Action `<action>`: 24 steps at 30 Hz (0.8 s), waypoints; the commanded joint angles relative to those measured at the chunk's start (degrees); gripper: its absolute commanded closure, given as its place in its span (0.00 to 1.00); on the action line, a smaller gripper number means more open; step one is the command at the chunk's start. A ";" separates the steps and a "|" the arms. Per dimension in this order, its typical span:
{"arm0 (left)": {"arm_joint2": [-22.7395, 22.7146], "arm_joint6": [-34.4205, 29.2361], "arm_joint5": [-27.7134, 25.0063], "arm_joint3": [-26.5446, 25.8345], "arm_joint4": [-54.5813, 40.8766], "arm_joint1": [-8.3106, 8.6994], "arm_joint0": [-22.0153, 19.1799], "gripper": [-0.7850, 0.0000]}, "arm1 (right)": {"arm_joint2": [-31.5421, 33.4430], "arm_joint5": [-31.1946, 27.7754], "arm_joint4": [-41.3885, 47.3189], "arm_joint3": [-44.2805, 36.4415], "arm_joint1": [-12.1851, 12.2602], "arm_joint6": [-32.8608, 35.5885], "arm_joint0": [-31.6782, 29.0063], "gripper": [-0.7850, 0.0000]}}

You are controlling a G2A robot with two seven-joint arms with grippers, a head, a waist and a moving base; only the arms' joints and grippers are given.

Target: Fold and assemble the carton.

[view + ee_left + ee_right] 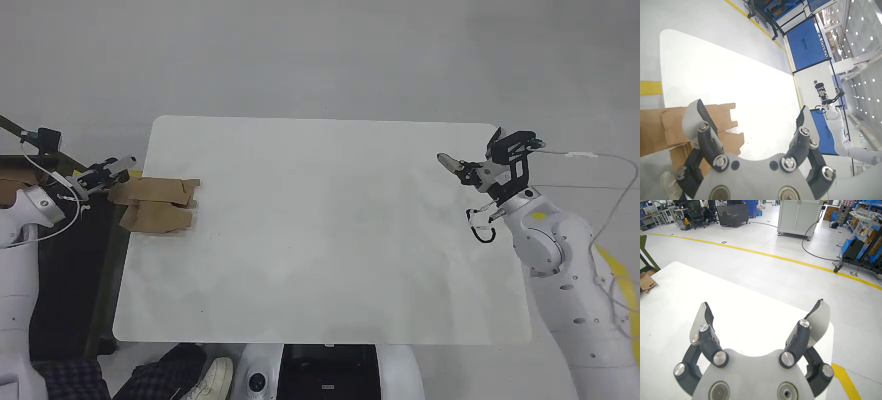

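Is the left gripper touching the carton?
Cannot tell. Left wrist view: the open left gripper overlaps the carton, but neither contact nor gap shows plainly.

Right arm [548, 245] was glossy white, built of rounded segments, with a black bracket at the wrist. A black cable [482, 228] looped beside that wrist, and a thin white cable [605, 158] ran off from it. Left arm [18, 222] was the same glossy white. Left gripper [751, 106] and right gripper [762, 302] each had a grey metal plate, black links, round silver screws, and 2 pale grey curved fingers [696, 321] with black ribbed pads [709, 315].
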 commanded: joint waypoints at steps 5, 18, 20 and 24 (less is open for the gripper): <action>1.24 -0.28 2.57 -1.77 0.02 -0.09 0.39 0.00 | 0.00 0.00 0.00 0.00 0.00 0.00 0.00 0.00; -3.18 -4.53 14.80 5.67 10.48 3.10 -6.60 0.00 | 0.00 0.00 0.00 0.00 0.00 0.00 0.00 0.00; -2.65 -5.34 15.09 8.05 11.17 3.38 -8.18 0.00 | 0.00 0.00 0.00 0.00 0.00 0.00 0.00 0.00; -0.69 -4.73 14.59 14.04 12.99 3.63 -11.74 0.00 | 0.00 0.00 0.00 0.00 0.00 0.00 0.00 0.00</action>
